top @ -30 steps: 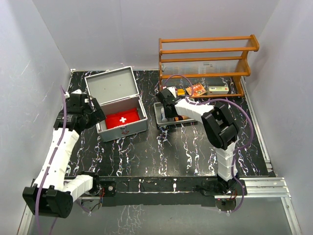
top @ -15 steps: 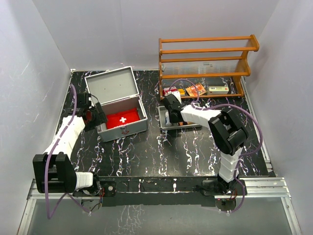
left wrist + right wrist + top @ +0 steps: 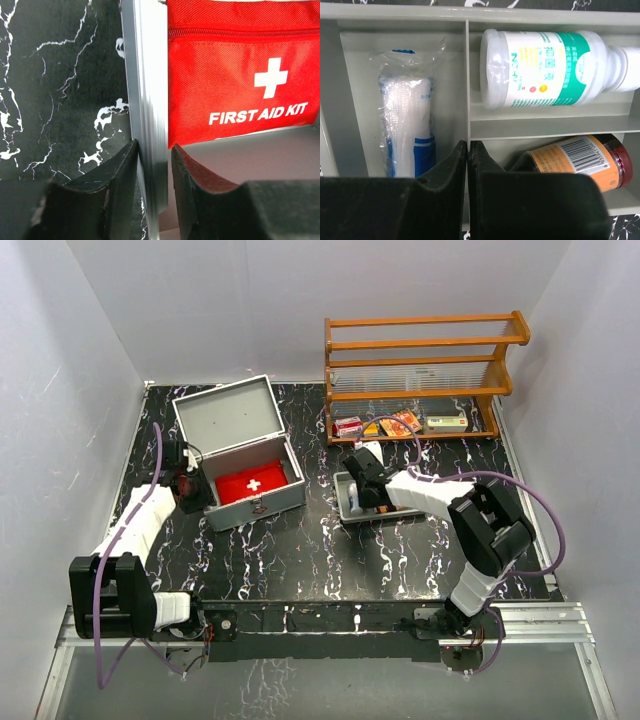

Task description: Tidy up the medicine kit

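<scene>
The grey metal medicine case (image 3: 258, 512) stands open at the left, its lid (image 3: 228, 418) tilted back and a red first aid pouch (image 3: 252, 485) inside. My left gripper (image 3: 194, 494) grips the case's left wall (image 3: 147, 100), one finger outside and one inside, the pouch (image 3: 240, 75) just beyond. At centre sits a grey divided tray (image 3: 345, 505). My right gripper (image 3: 368, 490) is shut on its middle divider (image 3: 468, 75). The tray holds a wrapped gauze roll (image 3: 407, 125), a white bottle (image 3: 545, 67) and an orange bottle (image 3: 580, 160).
A wooden shelf rack (image 3: 420, 370) stands at the back right, with small boxes and packets (image 3: 400, 424) on its lowest tier. Black marbled tabletop (image 3: 300, 560) lies between the case, the tray and the arm bases.
My left gripper has dropped onto the case's left wall and narrowed around it. My right gripper has dragged the tray nearer and to the right, away from the shelf.
</scene>
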`<state>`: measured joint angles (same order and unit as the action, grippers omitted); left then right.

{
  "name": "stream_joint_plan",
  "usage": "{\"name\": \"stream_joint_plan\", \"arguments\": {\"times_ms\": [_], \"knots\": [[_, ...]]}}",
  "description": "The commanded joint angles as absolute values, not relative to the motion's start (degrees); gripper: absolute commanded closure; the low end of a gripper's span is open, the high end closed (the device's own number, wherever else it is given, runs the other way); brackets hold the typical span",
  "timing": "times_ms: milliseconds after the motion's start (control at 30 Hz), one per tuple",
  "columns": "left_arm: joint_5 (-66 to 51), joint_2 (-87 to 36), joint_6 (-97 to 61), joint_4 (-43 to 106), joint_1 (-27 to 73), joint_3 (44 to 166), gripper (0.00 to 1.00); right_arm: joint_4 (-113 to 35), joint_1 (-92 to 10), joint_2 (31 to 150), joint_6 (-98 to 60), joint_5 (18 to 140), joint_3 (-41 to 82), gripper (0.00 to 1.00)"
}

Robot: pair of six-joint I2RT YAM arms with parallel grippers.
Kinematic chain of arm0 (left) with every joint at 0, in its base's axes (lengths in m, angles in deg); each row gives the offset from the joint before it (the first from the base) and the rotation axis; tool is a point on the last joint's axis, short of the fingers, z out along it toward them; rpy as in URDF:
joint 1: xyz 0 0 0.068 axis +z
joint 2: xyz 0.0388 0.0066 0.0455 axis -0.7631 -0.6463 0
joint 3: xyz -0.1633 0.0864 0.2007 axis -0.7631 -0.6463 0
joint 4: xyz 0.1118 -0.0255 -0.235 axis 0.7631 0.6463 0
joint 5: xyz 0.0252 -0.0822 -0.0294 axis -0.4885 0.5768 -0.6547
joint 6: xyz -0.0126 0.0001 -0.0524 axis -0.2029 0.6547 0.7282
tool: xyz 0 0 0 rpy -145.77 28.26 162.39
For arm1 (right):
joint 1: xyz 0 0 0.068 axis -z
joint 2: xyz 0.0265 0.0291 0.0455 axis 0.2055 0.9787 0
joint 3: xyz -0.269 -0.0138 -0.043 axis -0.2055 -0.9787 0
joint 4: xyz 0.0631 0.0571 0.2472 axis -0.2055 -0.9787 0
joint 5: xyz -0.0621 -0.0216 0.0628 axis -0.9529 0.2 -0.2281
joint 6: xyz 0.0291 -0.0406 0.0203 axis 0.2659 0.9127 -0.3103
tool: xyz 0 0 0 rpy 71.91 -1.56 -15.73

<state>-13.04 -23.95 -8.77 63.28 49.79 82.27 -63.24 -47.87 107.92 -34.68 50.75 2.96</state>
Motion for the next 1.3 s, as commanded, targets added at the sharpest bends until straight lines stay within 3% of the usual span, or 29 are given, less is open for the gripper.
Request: {"name": "stream_joint_plan", "arguments": {"times_ms": [0,333,700,833,1067,1267], "knots": [[-9.8,-20.0,-7.8,64.5,49.0,80.1,0.7,-61.4,-48.8,103.7,-34.4,48.8,0.4,1.0],[-12.4,-12.9,1.3,65.3,38.8,75.3,0.78,-60.4,-48.9,97.1,-37.5,47.0,-3.9,1.0],[-13.8,-6.9,10.6,67.3,28.0,70.7,0.77,-64.4,-48.9,90.8,-37.1,46.1,-3.9,1.0],[-15.0,-7.3,11.8,68.0,25.9,71.1,0.71,-66.5,-48.9,88.2,-37.5,44.7,-3.2,1.0],[-19.0,-7.3,10.8,69.9,26.0,76.8,0.39,-73.9,-48.9,86.4,-38.2,42.1,1.8,1.0],[-24.4,-7.0,8.6,70.5,26.0,82.0,0.25,-82.6,-49.0,87.4,-38.6,45.3,10.8,1.0]]}}
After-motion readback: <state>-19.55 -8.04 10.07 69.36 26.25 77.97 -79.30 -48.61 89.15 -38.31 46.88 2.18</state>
